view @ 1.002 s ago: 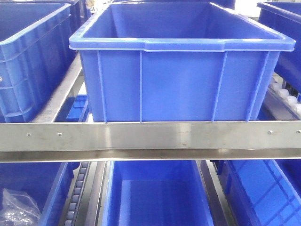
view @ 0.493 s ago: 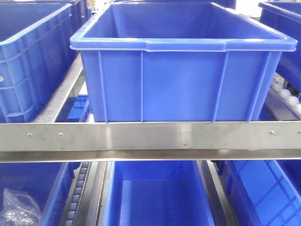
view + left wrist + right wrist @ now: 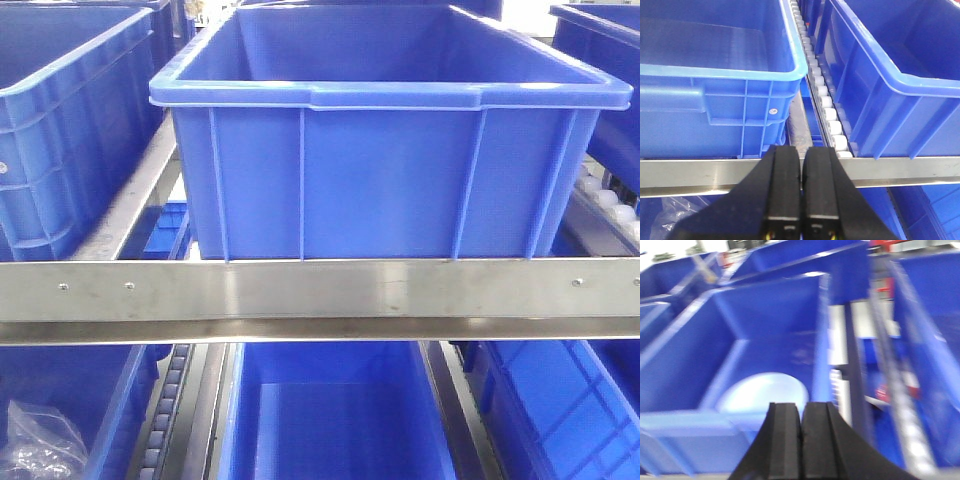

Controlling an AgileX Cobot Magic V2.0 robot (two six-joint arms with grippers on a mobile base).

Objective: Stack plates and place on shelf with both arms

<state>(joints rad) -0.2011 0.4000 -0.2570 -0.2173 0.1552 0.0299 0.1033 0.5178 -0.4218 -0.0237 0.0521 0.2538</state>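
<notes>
plate in blue bin | beyond closed right gripper

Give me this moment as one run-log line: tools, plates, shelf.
left tool: shut, empty, over shelf rail | right tool: shut, empty | plate: lying in blue bin, view blurred | second plate: not discernible

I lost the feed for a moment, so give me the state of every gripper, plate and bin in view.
left gripper: shut, holding nothing, at the shelf rail.
right gripper: shut, holding nothing, above a bin.
plate: lying flat in the bin under the right gripper; blurred, count unclear.
centre bin: upright on the shelf, interior hidden.
</notes>
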